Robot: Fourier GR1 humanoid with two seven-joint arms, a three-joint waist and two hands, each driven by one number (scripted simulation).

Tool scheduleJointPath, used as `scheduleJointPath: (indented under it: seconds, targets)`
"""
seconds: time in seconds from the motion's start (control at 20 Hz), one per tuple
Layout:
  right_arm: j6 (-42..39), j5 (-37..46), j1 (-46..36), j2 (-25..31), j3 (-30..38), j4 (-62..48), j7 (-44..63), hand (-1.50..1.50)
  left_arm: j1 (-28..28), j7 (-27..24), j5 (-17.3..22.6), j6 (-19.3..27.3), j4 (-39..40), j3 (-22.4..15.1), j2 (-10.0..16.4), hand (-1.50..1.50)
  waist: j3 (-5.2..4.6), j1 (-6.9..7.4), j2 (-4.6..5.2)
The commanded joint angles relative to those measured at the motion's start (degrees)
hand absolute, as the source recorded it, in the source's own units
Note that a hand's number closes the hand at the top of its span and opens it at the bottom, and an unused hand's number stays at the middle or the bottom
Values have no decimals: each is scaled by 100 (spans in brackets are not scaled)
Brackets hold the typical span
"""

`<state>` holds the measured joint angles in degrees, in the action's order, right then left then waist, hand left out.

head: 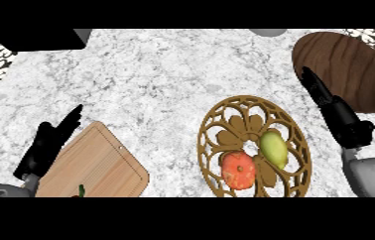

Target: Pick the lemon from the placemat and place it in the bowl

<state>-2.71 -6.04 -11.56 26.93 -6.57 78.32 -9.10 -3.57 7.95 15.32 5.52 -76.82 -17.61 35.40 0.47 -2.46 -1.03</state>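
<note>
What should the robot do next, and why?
Probably just pull the right hand back to rest. The lemon already lies in the bowl, beside a reddish-orange fruit. That hand is open at the brown placemat edge, holding nothing.

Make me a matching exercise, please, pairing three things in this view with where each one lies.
Things:
1. lemon
2. cutting board
3. placemat

Places:
A. lower left of the view
B. upper right of the view
C. inside the bowl

Pairs: 1-C, 2-A, 3-B.
</note>
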Motion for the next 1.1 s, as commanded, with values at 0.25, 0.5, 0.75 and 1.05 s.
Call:
scheduleJointPath:
  seconds: [0.25, 0.5, 0.75, 1.05]
  targets:
    - [-111, -162, -397, 351, 722, 2383, -2503, 150, -478, -528, 113, 994, -414, 1050, -134, 0, -35, -115, -302]
    - [2017, 879, 1995, -83, 1532, 1813, -2331, -150, -231, -490, 259, 1296, -662, 1292, -244, 0, -16, -467, -109]
    - [2595, 1490, 3814, -1024, 1040, 2179, -4547, -150, -98, -667, 204, 1225, -916, 1172, -393, 0, -32, -111, 23]
    - [2268, 942, 5229, -1339, 1429, 2776, -5365, -150, -503, -598, -4, 1098, -827, 1178, -611, 0, -48, 124, 89]
